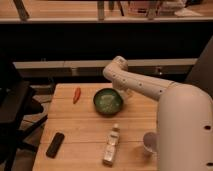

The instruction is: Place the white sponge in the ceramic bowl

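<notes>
The gripper [123, 93] sits low over the wooden table [85, 125], just beyond the far right rim of the ceramic bowl [108, 101], mostly hidden behind the arm's own white forearm; I cannot tell how it is set or whether it carries anything. The white arm [145, 87] bends at a rounded joint above the table's far edge and slopes down to the right into the robot's bulky white body in the near right corner. The bowl, dark green with a paler mottled inside, stands near the middle of the table's far half. The white sponge cannot be made out anywhere. A red pepper [77, 94] lies left of the bowl, apart from it. Nearer the camera, a pale bottle [112, 145] lies on its side, a black flat block [55, 144] rests toward the near left corner, and a small white cup [149, 142] stands beside the robot's body.
</notes>
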Action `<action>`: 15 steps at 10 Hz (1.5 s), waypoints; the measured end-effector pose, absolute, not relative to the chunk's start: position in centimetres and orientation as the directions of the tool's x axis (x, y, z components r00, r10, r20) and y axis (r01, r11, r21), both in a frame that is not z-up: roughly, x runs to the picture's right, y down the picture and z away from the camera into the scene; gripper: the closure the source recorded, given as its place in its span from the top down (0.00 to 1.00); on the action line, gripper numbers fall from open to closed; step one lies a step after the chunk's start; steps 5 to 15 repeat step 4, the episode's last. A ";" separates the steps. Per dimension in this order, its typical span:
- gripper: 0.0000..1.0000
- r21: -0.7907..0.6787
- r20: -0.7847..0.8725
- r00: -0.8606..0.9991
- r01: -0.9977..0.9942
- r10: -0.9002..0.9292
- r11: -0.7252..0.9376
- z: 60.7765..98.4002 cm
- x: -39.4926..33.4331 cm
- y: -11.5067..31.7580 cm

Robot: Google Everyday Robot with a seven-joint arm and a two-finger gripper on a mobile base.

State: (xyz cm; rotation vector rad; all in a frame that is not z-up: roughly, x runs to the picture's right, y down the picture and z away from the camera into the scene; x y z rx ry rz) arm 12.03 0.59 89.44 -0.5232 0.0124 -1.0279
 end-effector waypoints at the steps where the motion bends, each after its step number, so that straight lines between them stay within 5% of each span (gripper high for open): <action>1: 0.80 -0.420 0.231 0.526 0.813 -0.819 0.404 89.5 12.1 0.6; 15: 0.80 -0.418 0.231 0.520 0.816 -0.822 0.399 89.5 12.1 0.6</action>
